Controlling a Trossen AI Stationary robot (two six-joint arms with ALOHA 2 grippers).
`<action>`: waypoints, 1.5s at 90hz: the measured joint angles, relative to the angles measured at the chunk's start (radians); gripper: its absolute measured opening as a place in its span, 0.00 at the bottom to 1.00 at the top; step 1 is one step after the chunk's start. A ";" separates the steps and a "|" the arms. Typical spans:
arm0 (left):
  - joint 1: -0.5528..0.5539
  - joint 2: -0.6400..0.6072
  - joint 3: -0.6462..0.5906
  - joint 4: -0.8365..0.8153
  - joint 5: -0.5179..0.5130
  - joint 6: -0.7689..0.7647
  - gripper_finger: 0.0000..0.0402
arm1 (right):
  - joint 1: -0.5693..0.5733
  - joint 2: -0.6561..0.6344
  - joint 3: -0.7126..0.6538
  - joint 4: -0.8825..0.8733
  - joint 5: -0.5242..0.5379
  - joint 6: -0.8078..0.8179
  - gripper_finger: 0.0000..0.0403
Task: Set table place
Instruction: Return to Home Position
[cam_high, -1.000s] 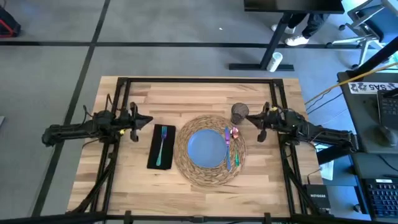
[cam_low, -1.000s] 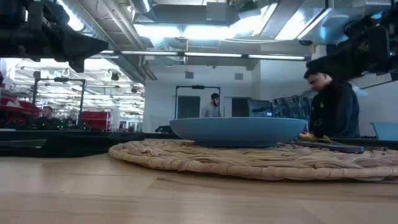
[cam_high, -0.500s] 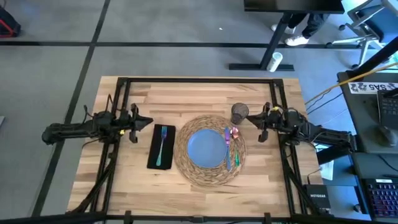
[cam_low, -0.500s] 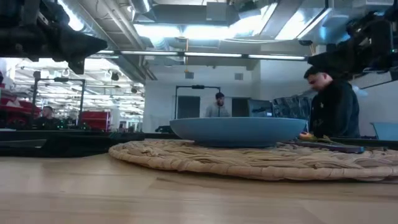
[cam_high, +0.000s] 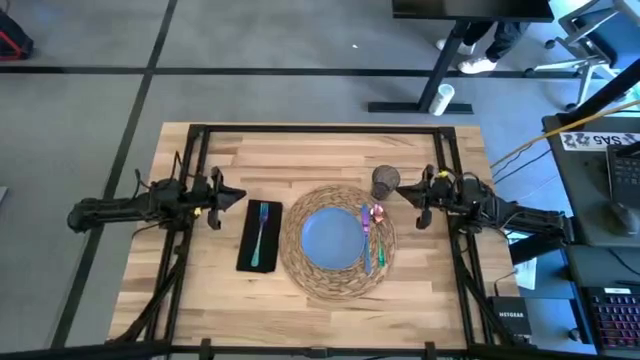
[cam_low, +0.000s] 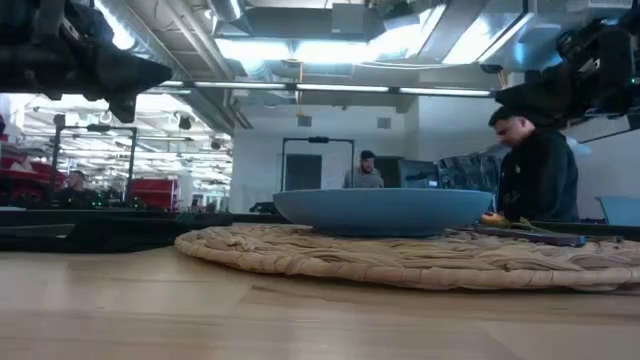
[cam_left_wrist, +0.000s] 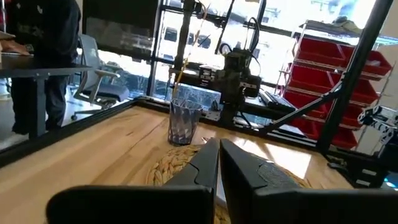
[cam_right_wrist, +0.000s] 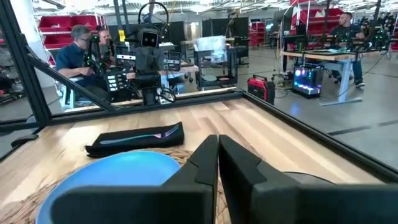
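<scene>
Fork (cam_high: 262, 226) along napkin (cam_high: 248, 256), tines toward far edge

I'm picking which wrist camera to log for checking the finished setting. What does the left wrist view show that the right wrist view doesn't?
Only the left wrist view clearly shows the small grey cup, upright, with the right arm beyond. Only the right wrist view shows the black rectangular napkin bearing the teal fork, the pale blue round plate and the left arm. Both show the round woven straw placemat, the light wooden table and their own shut gripper: the left gripper, the right gripper.
</scene>
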 joint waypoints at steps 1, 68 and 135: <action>0.000 0.000 0.000 0.000 0.000 0.000 0.00 | 0.000 0.000 0.000 0.000 0.000 0.000 0.00; 0.000 0.001 0.000 -0.055 0.001 0.001 0.00 | 0.000 0.000 0.000 0.000 0.000 0.001 0.00; 0.000 0.002 0.000 -0.055 0.000 0.001 0.00 | 0.000 0.000 0.000 0.000 0.000 0.000 0.00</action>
